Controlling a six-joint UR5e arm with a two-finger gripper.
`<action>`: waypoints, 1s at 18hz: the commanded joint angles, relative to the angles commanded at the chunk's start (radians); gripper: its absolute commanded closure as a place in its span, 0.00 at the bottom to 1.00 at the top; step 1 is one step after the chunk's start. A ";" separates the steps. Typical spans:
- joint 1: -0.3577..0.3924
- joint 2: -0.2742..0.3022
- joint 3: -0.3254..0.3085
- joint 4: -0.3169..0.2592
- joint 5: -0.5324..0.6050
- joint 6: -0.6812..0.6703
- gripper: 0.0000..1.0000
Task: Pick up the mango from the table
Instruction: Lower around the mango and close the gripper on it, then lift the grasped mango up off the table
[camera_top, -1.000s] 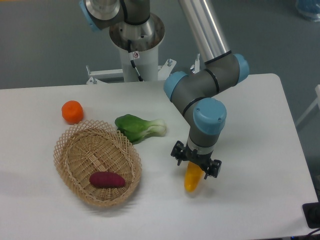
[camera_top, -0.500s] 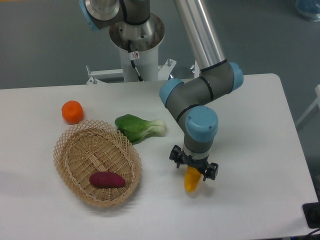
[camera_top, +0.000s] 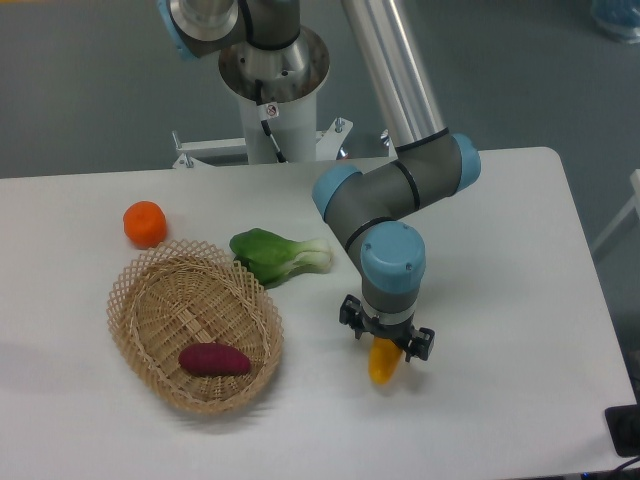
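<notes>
A woven wicker basket (camera_top: 150, 300) sits on the smooth matt table (camera_top: 500, 400); the mango (camera_top: 382, 362) looks glossy.

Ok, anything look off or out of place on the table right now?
Nothing stands out. The end effector sits over the mango, the sweet potato lies in the basket, and the orange and bok choy rest undisturbed on the table.

- The mango (camera_top: 382, 363) shows only its lower end; the upper part sits hidden beneath the gripper (camera_top: 386, 340)
- The jaws are open and in view, one to each side of the fruit
- The surface (camera_top: 500, 300) is cut off at the left and bottom edges
- A dark object (camera_top: 625, 430) is cropped at the bottom right corner
</notes>
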 joint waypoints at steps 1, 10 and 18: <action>0.000 0.002 0.002 0.000 0.000 -0.006 0.46; 0.014 0.055 0.021 -0.020 -0.005 -0.008 0.55; 0.048 0.083 0.119 -0.182 -0.011 0.026 0.54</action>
